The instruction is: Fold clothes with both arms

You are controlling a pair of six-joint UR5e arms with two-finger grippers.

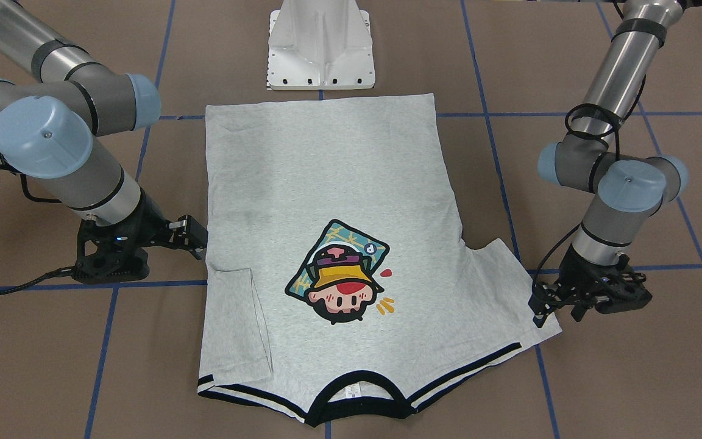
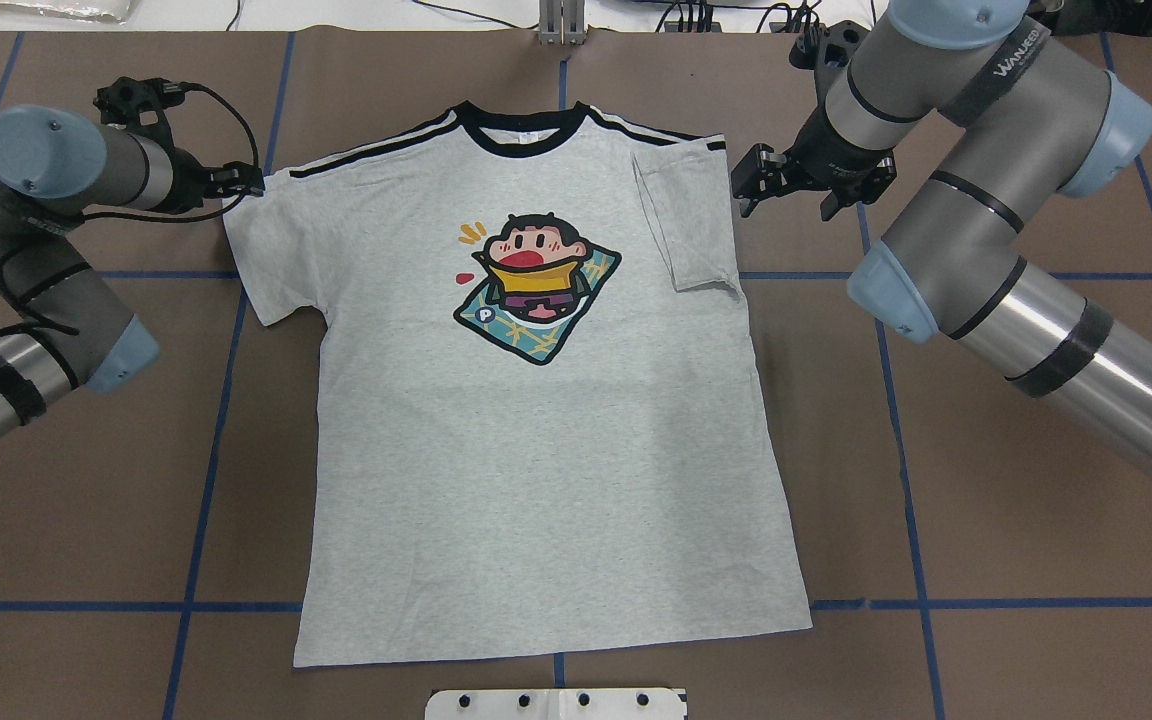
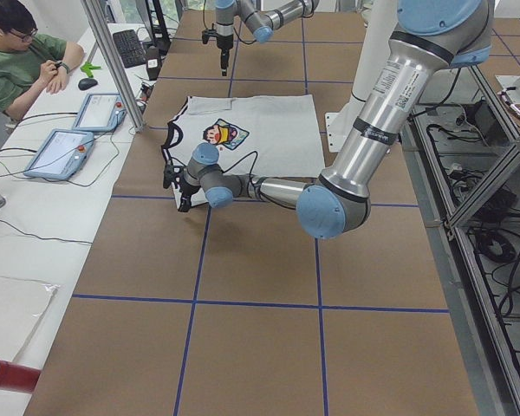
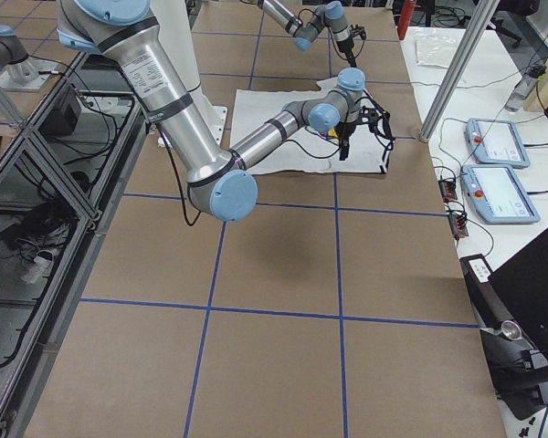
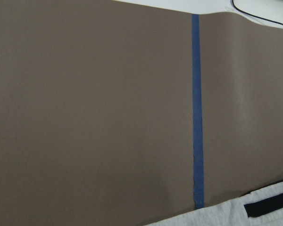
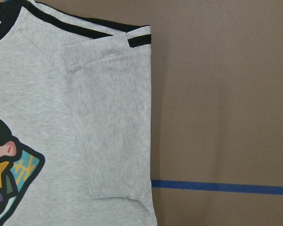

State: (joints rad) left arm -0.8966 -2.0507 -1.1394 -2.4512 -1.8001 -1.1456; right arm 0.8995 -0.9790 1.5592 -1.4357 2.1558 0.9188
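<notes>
The grey T-shirt lies flat, front up, with the collar at the far side and the cartoon print showing. The sleeve on my right side is folded in onto the body; it shows in the right wrist view. The other sleeve lies spread out. My right gripper is open and empty, just outside the folded edge. My left gripper looks open at the spread sleeve's shoulder corner, low over the table. The left wrist view shows only a shirt edge.
The white pedestal base stands just beyond the shirt's hem. The table is brown with blue tape lines. In the exterior left view an operator sits beyond the collar side, with tablets on a white bench.
</notes>
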